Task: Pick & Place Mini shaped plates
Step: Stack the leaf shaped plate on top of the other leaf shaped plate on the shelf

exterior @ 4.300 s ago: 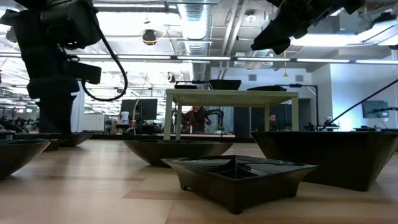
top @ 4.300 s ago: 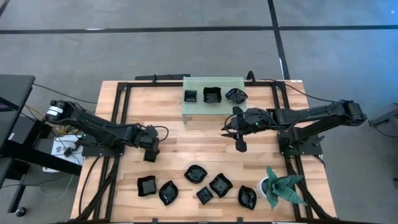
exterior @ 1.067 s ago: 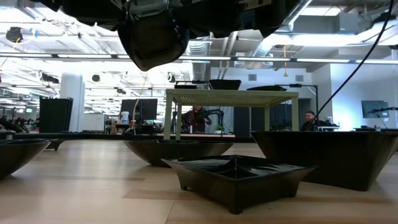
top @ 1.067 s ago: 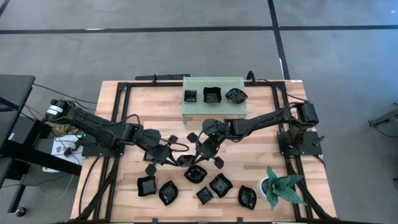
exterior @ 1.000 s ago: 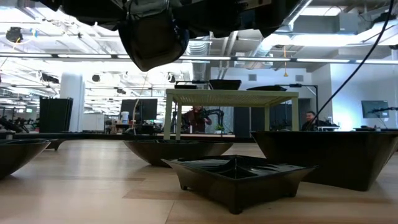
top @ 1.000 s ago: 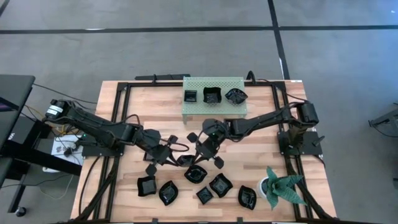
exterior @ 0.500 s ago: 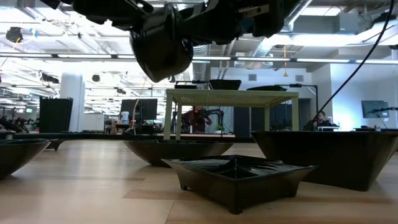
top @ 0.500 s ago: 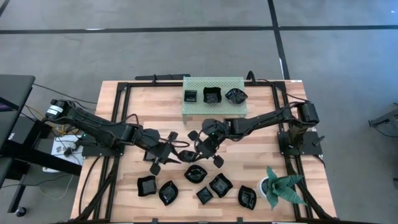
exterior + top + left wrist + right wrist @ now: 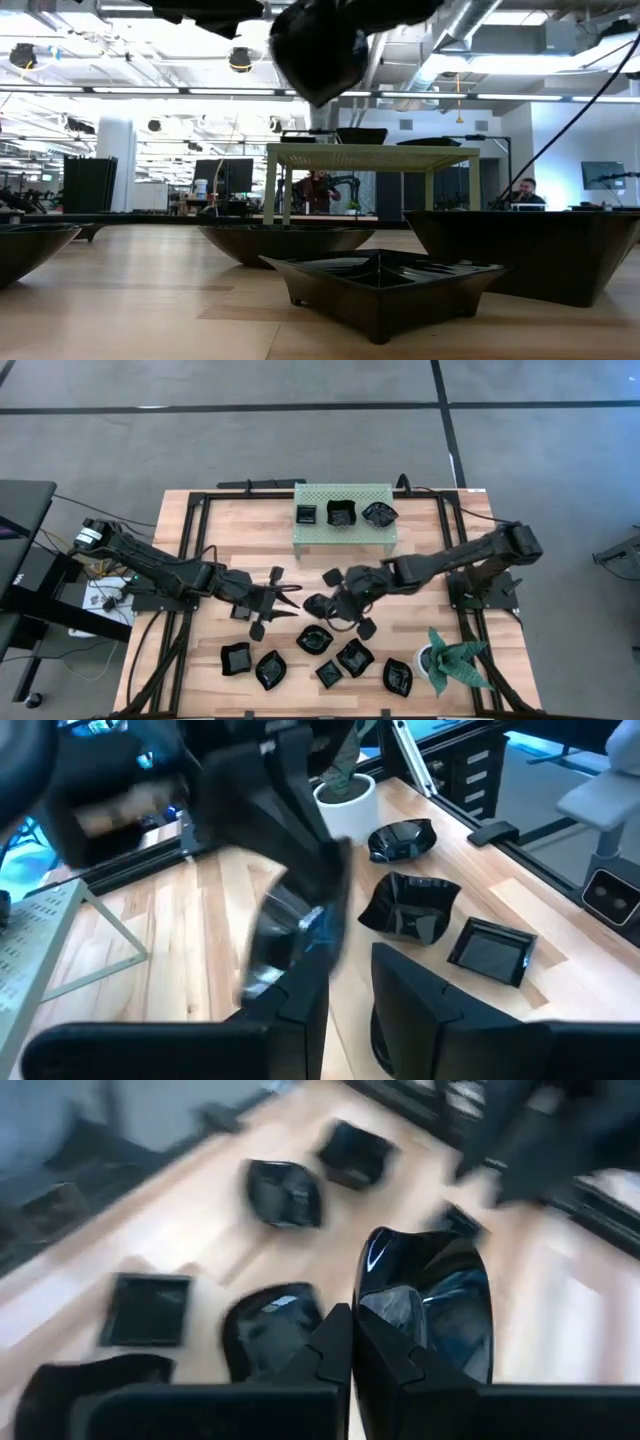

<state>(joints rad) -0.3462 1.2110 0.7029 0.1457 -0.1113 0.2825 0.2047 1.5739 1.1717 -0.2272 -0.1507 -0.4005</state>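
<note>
Left of centre in the high view, the left gripper is seen above the wooden table, its two fingers slightly apart and nothing held between them. Just to its right, near the middle of the frame, the right gripper is closed on a glossy black plate, which is carried clear of the table. In the right wrist view the same held plate is pinched by its rim between the closed fingers, with other dishes blurred on the wood beyond.

Along the lower middle of the high view, six mini shaped plates are laid out on the table: a square one at the left, a leaf-shaped one beside it, a rounded one directly below the grippers, then a small square, a scalloped one and a leaf-shaped one. At the top centre, three more plates are seen on a green perforated stand. At the lower right, a green spiky plant is found in a white pot.
</note>
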